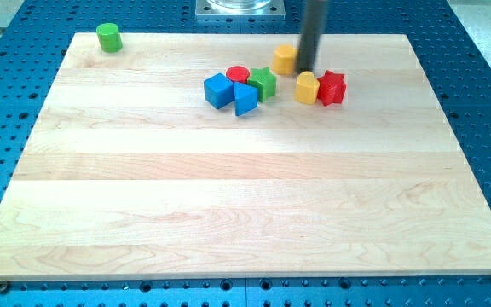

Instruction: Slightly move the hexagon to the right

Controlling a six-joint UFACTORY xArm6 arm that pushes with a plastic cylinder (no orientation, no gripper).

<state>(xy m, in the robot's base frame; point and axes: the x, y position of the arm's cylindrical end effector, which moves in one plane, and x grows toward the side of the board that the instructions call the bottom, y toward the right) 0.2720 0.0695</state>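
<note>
The yellow hexagon [285, 59] sits near the view's top, a little right of centre, on the wooden board [228, 196]. My tip [303, 71] stands right beside the hexagon's right side, touching or nearly so. The rod hides the hexagon's right edge. Just below the tip is a yellow rounded block [306, 87], with a red star [332, 87] against its right side.
Left of the tip is a cluster: a green star [262, 83], a red cylinder [238, 75], a blue cube [218, 90] and a blue triangular block [245, 99]. A green cylinder [108, 37] stands at the board's top left corner.
</note>
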